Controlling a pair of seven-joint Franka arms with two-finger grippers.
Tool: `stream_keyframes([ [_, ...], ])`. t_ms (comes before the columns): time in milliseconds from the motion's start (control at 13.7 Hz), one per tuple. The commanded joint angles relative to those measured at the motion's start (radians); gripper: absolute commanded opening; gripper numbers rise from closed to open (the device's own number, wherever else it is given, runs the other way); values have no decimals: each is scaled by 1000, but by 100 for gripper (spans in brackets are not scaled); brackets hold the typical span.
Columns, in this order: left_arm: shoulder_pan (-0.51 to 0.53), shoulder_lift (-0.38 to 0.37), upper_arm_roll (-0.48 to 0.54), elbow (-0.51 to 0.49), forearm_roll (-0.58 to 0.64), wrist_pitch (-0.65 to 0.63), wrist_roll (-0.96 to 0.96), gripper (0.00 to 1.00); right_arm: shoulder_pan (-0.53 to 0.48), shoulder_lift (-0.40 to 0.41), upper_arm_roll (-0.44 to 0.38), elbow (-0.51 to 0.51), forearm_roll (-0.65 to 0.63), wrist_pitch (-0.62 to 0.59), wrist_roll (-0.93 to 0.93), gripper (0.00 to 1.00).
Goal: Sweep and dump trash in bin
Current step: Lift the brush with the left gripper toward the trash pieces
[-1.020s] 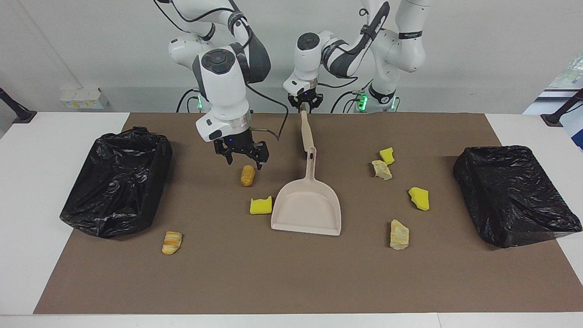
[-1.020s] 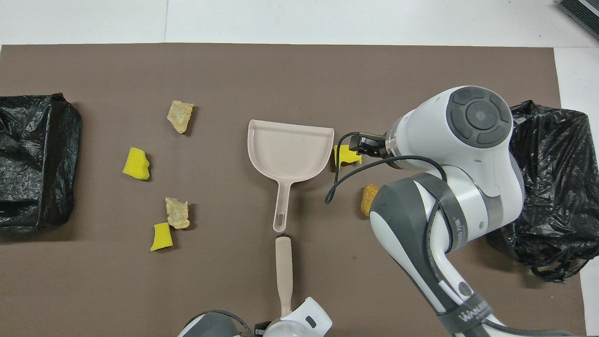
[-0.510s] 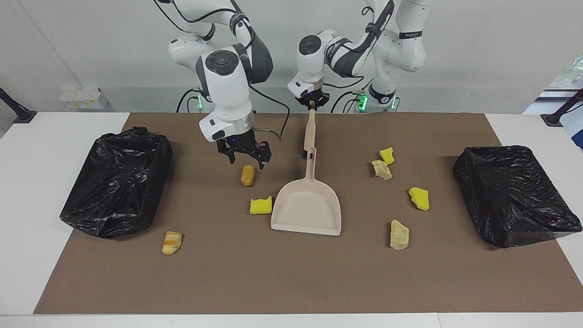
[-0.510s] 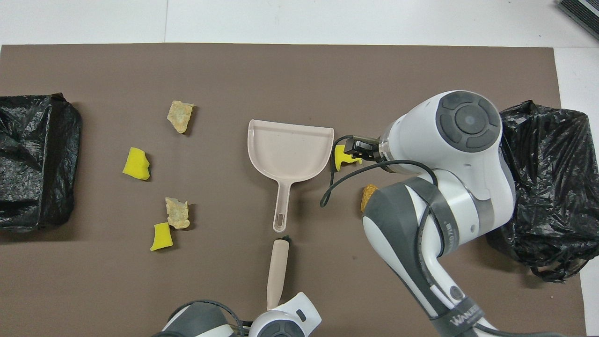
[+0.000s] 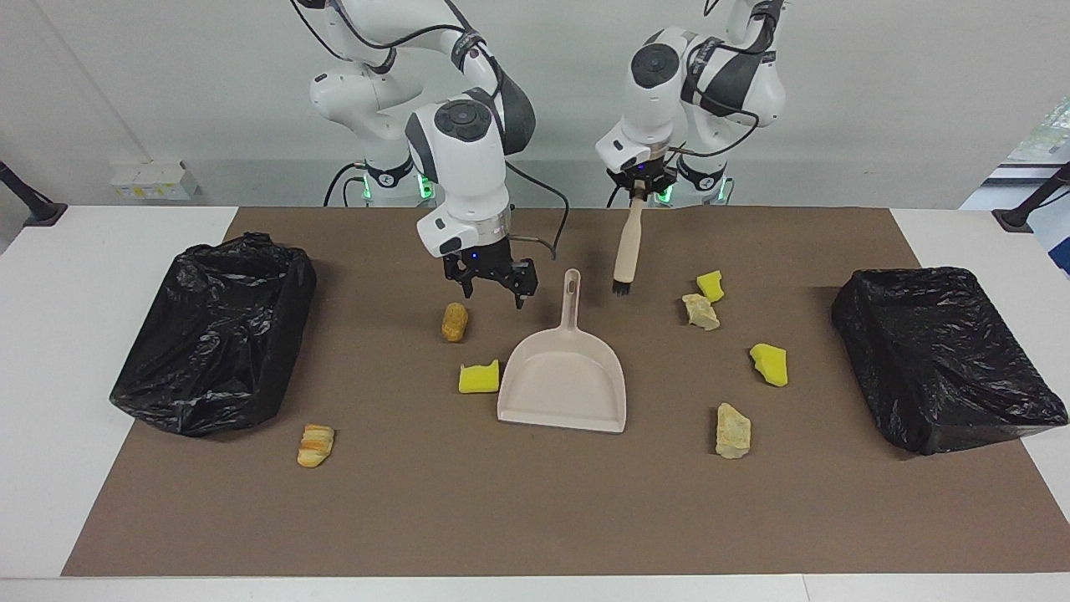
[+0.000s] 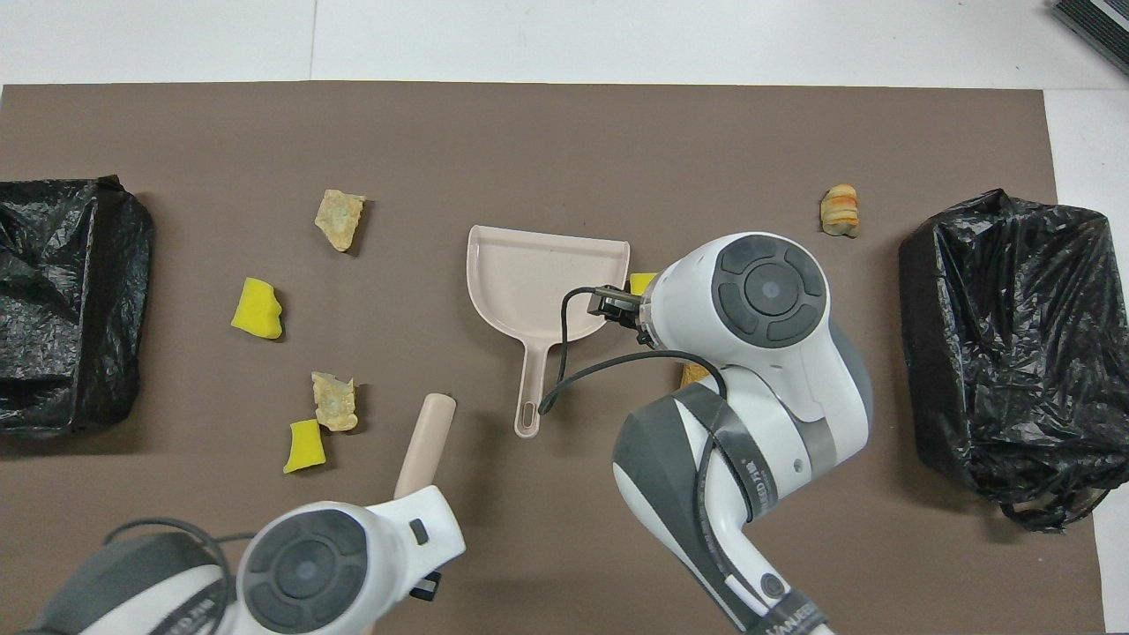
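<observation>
A brush (image 5: pixel 625 249) is held by its handle in the left pincer (image 5: pixel 639 186), which is closed on the handle's top; the brush is held at a slant with its dark bristles well above the brown mat (image 5: pixel 535 518), beside the dustpan's handle and toward the left arm's end of the bench (image 5: pixel 50 393). The right pincer (image 5: pixel 491 280) is spread open and holds nothing; it hovers over the mat between the dustpan's handle and a golden-brown bread piece (image 5: pixel 455 321).

The dustpan (image 5: pixel 563 376) lies flat on the mat, empty, and has not been gripped. All seven scraps of trash are seen lying loose on the mat: a yellow sponge chunk (image 5: pixel 479 377) touching the dustpan's side, a second bread piece (image 5: pixel 315 445) near the black-lined bin (image 5: pixel 213 333) at the right arm's end, and toward the left arm's end a yellow chunk (image 5: pixel 710 285), a pale lump (image 5: pixel 700 311) touching it, another yellow chunk (image 5: pixel 770 364) and another pale lump (image 5: pixel 732 431). The other lined bin (image 5: pixel 945 355) stands at that end.

The task is judged barely begun: only the brush has been taken up. Nothing has been swept or dumped.
</observation>
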Motion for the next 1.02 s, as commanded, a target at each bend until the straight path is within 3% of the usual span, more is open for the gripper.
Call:
stream_keyframes([
  [0,198,36,-13,26,53,30,252,0,52,20,-1,-31,-28,77,45,100],
  [219,412,161,-13,109,56,229,554,0,135,82,-1,-19,-178,107,195,100],
  [364,487,319,-13,272,82,247,696,0,200,131,-2,-13,-258,137,311,100],
  [583,489,549,-13,492,241,315,741,0,241,175,-1,9,-349,156,396,100],
  [874,523,782,-12,791,257,375,889,0,264,169,1,1,-361,177,404,100],
  [947,524,830,-12,857,258,380,969,0,270,165,1,-6,-364,179,404,91],
])
